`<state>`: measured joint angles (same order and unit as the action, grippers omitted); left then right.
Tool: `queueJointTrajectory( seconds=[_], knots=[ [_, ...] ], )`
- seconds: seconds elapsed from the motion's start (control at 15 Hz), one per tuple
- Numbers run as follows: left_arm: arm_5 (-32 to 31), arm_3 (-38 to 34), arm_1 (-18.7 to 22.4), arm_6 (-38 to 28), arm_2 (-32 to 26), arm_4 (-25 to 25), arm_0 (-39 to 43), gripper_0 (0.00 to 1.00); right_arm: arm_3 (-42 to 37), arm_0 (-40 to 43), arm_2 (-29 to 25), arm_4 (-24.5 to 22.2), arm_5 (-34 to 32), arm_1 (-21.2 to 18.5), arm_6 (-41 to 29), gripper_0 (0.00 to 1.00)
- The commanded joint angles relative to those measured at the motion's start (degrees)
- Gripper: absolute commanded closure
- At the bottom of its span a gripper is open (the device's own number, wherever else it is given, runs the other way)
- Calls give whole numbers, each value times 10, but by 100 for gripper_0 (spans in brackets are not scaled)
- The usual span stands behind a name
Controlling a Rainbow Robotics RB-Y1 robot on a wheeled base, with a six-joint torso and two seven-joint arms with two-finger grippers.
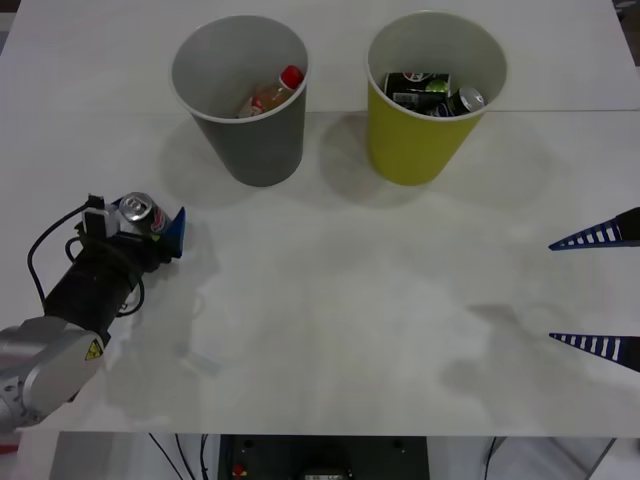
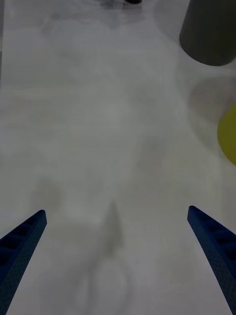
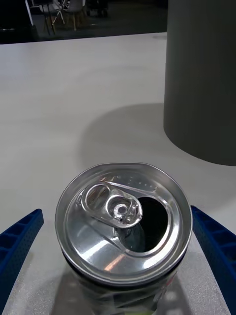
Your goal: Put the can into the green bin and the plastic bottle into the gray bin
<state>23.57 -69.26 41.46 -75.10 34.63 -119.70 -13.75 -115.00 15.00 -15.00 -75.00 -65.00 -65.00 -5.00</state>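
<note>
Bottle half looks done: the plastic bottle with the red cap lies inside the gray bin, leaning against its inner wall. Step in hand is the can.

The left gripper is at the table's left side, in front and to the left of the gray bin, with the can upright between its fingers. In the left wrist view the blue fingers sit on either side of the can body, right up against it or nearly. They're open and just bracketing it, not clamped yet. The can is open: tab pushed back, mouth hole dark.

The right gripper is parked at the table's right edge, fingers wide apart, holding nothing.

Next move, as I read it: close the fingers on the can, lift straight up, carry the can past the gray bin to the green bin, clear its rim, and release above it. The green bin already holds several black-and-green cans, so the drop lands on those. Keep the can upright in transit in case there's liquid inside.

Labels: the can shows a blue-and-red patch in the front view, with lettering too small to read. Nothing legible on the bottle or the bins.
</note>
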Motion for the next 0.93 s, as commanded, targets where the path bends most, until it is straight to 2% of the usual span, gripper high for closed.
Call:
queueJointTrajectory(
  seconds=[0.07, 0.13, 0.2, 0.27, 0.4, 0.93],
  knots=[
    [0, 0, -2, 0, 0, 5, 0, 5, 0, 0, 0, 0, 0, 0, 0, 0],
    [0, 0, -3, 0, 0, 5, 0, 38, 0, 0, 0, 0, 0, 0, 0, 0],
    [0, 0, -5, 1, 0, 5, 0, 87, 0, 0, 0, 0, 0, 0, 0, 0],
    [0, 0, -5, 4, 0, 5, 0, 95, 0, 0, 0, 0, 0, 0, 0, 0],
    [0, 0, -5, 6, 0, 5, -1, 100, 0, 0, 0, 0, 0, 0, 0, 0],
    [-12, -11, 8, 22, -1, -4, -4, 100, 0, 0, 0, 0, 0, 0, 0, 0]
  ],
)
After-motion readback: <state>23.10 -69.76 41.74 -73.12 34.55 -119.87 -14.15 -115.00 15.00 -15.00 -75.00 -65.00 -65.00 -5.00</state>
